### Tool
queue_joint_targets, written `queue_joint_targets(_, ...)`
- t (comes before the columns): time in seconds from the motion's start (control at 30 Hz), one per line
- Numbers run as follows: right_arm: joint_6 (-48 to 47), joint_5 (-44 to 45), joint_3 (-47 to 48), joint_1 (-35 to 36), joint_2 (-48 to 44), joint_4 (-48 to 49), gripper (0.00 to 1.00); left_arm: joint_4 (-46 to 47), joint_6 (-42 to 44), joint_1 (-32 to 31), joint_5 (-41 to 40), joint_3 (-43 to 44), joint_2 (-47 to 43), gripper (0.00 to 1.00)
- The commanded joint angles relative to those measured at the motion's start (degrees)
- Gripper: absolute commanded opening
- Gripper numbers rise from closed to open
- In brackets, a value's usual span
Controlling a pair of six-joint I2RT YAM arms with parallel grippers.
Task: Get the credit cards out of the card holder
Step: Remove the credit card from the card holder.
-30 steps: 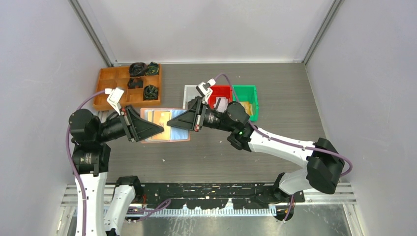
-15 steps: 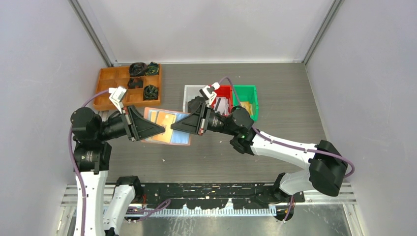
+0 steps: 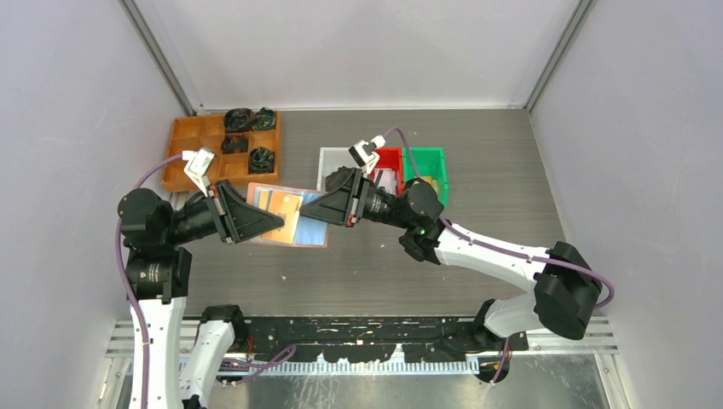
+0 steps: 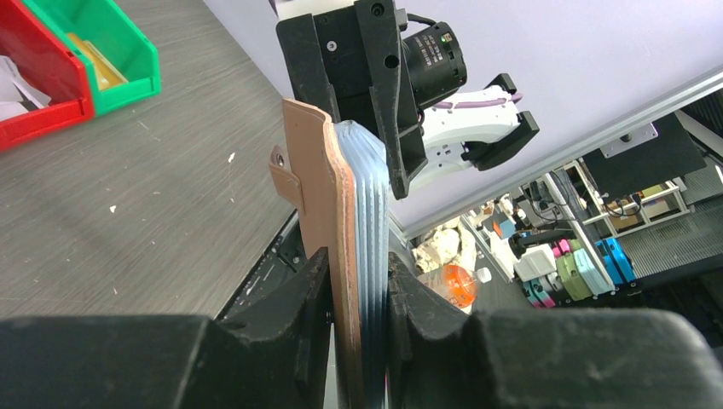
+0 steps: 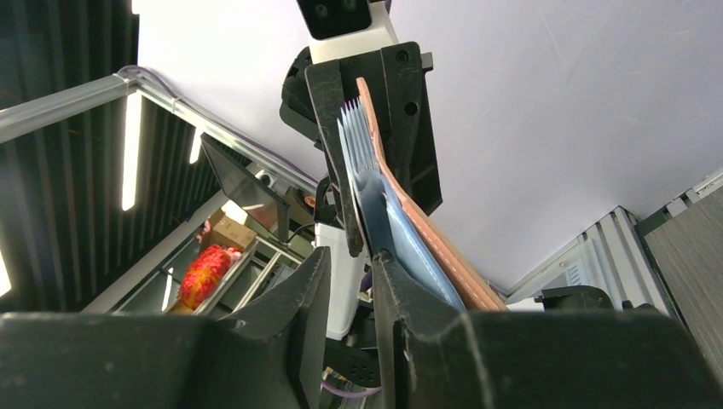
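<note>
Grey wood-grain tabletop (image 3: 477, 170), enclosed by pale walls.

Top view: the card holder (image 3: 294, 223) is held off the tabletop, near its centre, between the two arms. The left tool (image 3: 274, 223) meets it from 9 o'clock. The right tool (image 3: 305, 213) meets its opposite edge from 3 o'clock. An orange tray (image 3: 183, 145) with dark bundles in its compartments lies at 10 o'clock from the holder. A red bin (image 3: 390, 155) and a green bin (image 3: 426, 154) sit side by side at 2 o'clock.

Left wrist view: the left tool's fingers (image 4: 290, 315) are clamped on the holder, which stands edge-on and upright. Its brown cover (image 4: 311, 187) is at 9 o'clock and the stack of pale blue sleeves (image 4: 362, 204) at 3 o'clock. The right tool reaches in at 12 o'clock, with one finger lying against the sleeve side.

Right wrist view: the right tool's fingers (image 5: 409, 324) stand close together with a narrow gap. The fanned sleeves run down toward that gap, with the brown cover behind them. Whether a sleeve or card is pinched cannot be told. No card can be made out clear of the holder.
</note>
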Motion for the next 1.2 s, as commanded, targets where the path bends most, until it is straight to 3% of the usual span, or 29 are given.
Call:
queue_joint_targets(0.0, 0.2, -0.95, 2.99, 0.66, 0.77, 4.0, 0.31, 3.08, 0.67, 0.22, 0.07, 0.55, -0.49, 0.27)
queue_joint_targets(0.2, -0.61, -0.83, 2.74, 1.11, 1.39, 3.04, 0.3, 2.97, 0.76, 0.2, 0.18, 0.7, -0.58, 0.27)
queue_joint_targets(0.4, 0.08, -0.23, 1.79, 1.24, 1.09, 5.99, 0.07, 2.62, 0.76, 0.2, 0.17, 0.88, -0.49, 0.26)
queue_joint_targets(0.5, -0.22, 0.44, -0.02, 1.16, 0.0, 7.11, 0.01, 2.46, 0.6, 0.2, 0.02, 1.1, -0.58, 0.28)
queue_joint_targets(0.77, 0.02, 1.82, -4.88, 0.01, -3.47, 8.77, 0.01, 2.67, -0.29, 0.2, -0.16, 1.59, -0.21, 0.32)
queue_joint_targets(0.97, 0.37, 0.81, -6.02, -1.83, -6.3, 7.27, 0.01, 3.31, -0.82, 0.2, -0.53, 1.86, -0.14, 0.26)
queue_joint_targets(1.07, 1.23, -1.59, -7.1, -4.83, -8.87, 4.72, 0.01, 3.27, -0.53, 0.19, -0.53, 1.87, -0.06, 0.22)
queue_joint_targets(1.17, 0.36, -5.98, -7.48, -12.61, -14.23, -4.61, 0.01, 2.68, 0.67, 0.16, -0.45, 2.04, 0.1, 0.19)
